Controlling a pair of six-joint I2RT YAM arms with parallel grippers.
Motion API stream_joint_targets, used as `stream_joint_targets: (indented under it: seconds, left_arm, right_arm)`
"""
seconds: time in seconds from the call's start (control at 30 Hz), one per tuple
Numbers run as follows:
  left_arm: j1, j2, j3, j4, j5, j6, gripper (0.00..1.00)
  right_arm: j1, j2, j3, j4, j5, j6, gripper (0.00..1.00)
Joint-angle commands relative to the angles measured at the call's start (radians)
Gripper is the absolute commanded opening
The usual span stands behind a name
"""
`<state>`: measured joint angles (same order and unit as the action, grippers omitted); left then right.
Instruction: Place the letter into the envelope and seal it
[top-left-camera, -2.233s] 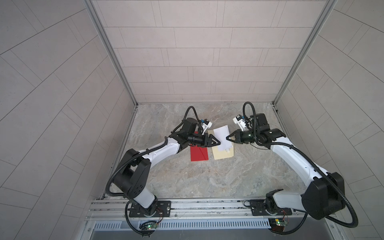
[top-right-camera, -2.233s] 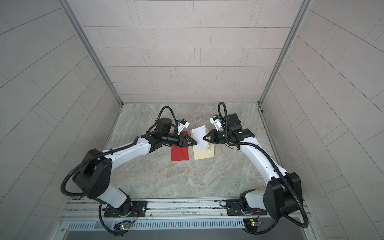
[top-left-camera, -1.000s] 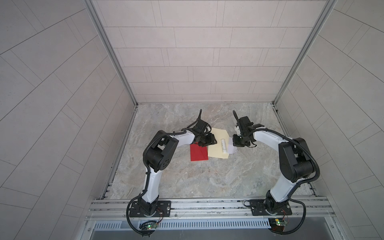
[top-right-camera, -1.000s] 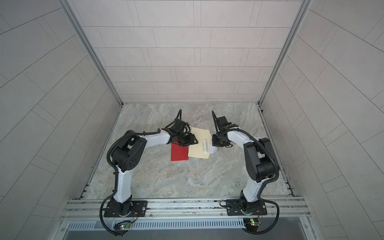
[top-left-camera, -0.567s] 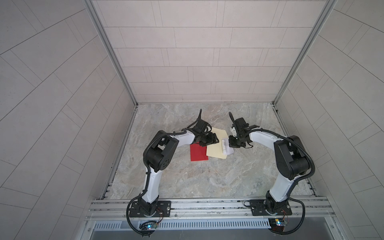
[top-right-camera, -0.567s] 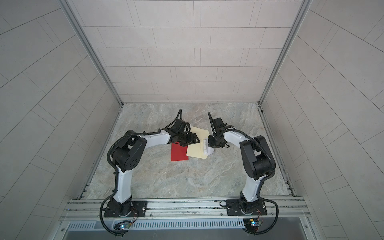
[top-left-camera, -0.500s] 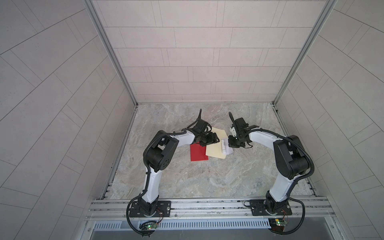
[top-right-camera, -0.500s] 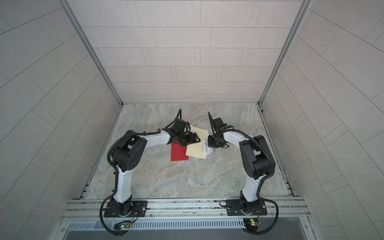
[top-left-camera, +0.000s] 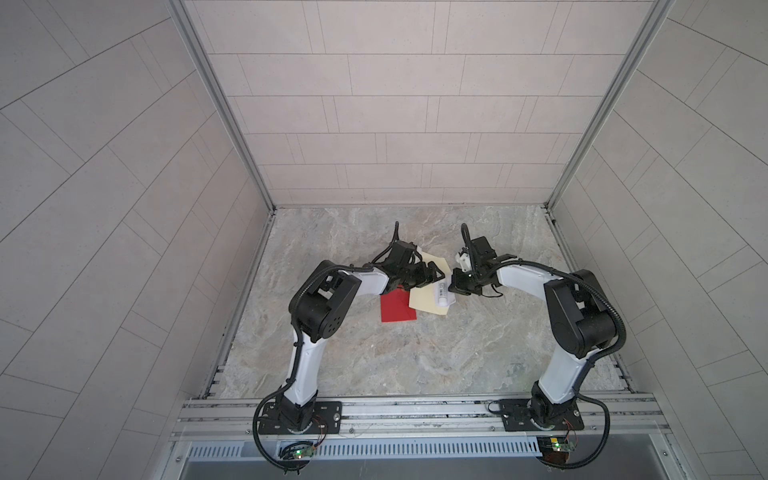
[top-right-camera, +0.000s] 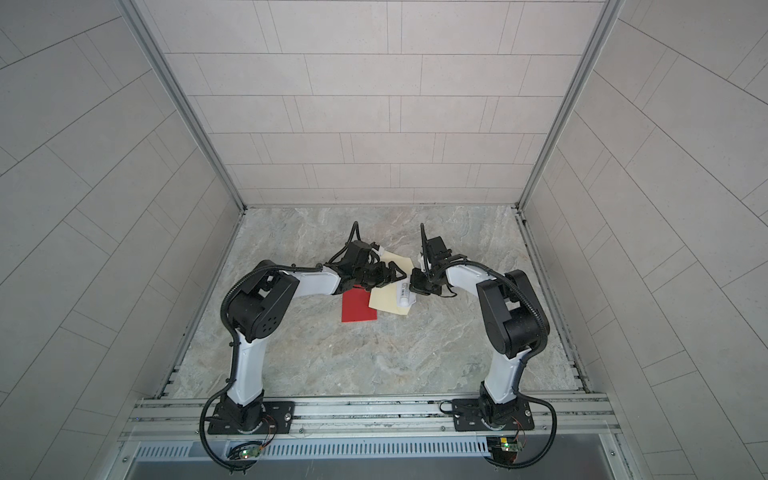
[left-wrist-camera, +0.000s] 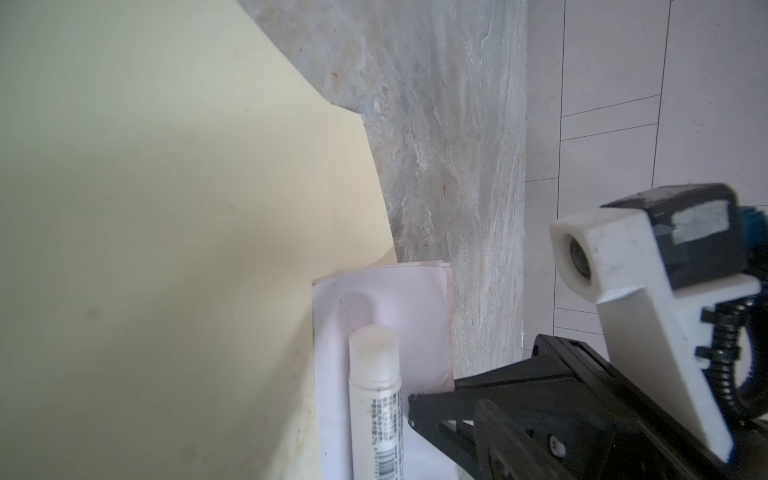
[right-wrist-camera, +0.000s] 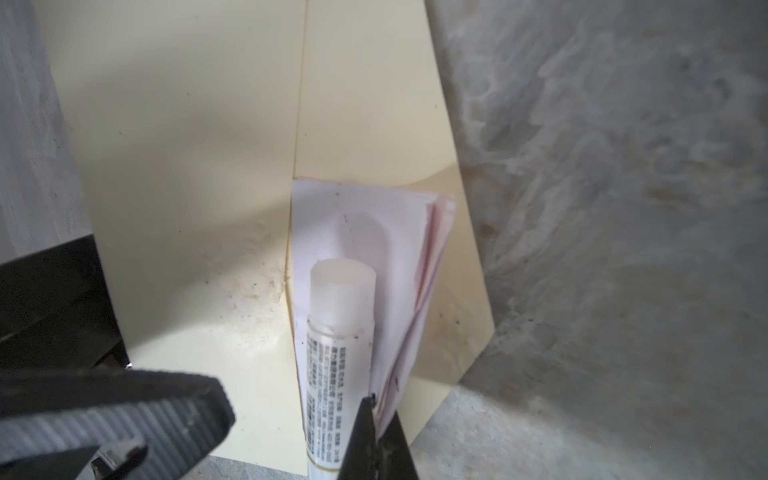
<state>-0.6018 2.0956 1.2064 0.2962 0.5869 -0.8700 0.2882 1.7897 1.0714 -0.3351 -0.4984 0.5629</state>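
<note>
The right gripper (right-wrist-camera: 374, 415) is pinched tight on one end of the folded letter (right-wrist-camera: 357, 216), whose other end is slid partly into the cream envelope (right-wrist-camera: 187, 145) (a glue stick (right-wrist-camera: 336, 332) lies along the letter). The left gripper (top-right-camera: 392, 275) stands wide over the envelope, near a red card (top-left-camera: 398, 307).

1. This is a robot test cell in a lab. Pale tiled wall panels (top-left-camera: 395, 104) box in three sides, joined by bare aluminium corner posts (top-left-camera: 220, 104).
2. The grey marble-patterned counter (top-left-camera: 374, 357) ends at a slotted aluminium rail (top-left-camera: 415, 415). A white-and-black left arm (top-left-camera: 305, 357) and a matching right arm (top-left-camera: 561, 374) are bolted to it.
3. Exposed small circuit boards with green lights (top-left-camera: 297, 455) sit below the rail, beside a slotted metal vent strip (top-left-camera: 415, 449).
</note>
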Motion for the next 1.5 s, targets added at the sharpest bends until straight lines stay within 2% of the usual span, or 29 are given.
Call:
stream_joint_targets:
  seconds: [0.0,0.23,0.4,0.77,1.3,1.47]
  left_arm:
    - [0.005,0.057,-0.060,-0.057,-0.029,-0.033,0.88]
    - [0.015,0.025,-0.077,-0.087,-0.034,-0.003,0.89]
    - [0.018,0.011,-0.126,-0.047,-0.051,-0.013,0.89]
    - [0.017,0.036,-0.223,0.193,-0.059,-0.113,0.89]
    - [0.021,0.067,-0.227,0.261,-0.044,-0.140,0.89]
    - [0.028,0.067,-0.242,0.276,-0.034,-0.138,0.89]
  right_arm:
    - [0.008,0.014,-0.003,-0.005,0.005,0.016,0.00]
    - [0.007,0.030,-0.008,0.008,0.011,0.042,0.00]
    - [0.008,0.031,-0.026,0.072,-0.006,0.107,0.00]
    - [0.012,0.006,-0.073,0.216,-0.049,0.268,0.00]
    - [0.058,0.023,-0.064,0.280,-0.125,0.280,0.00]
    - [0.047,0.009,-0.068,0.222,-0.040,0.258,0.00]
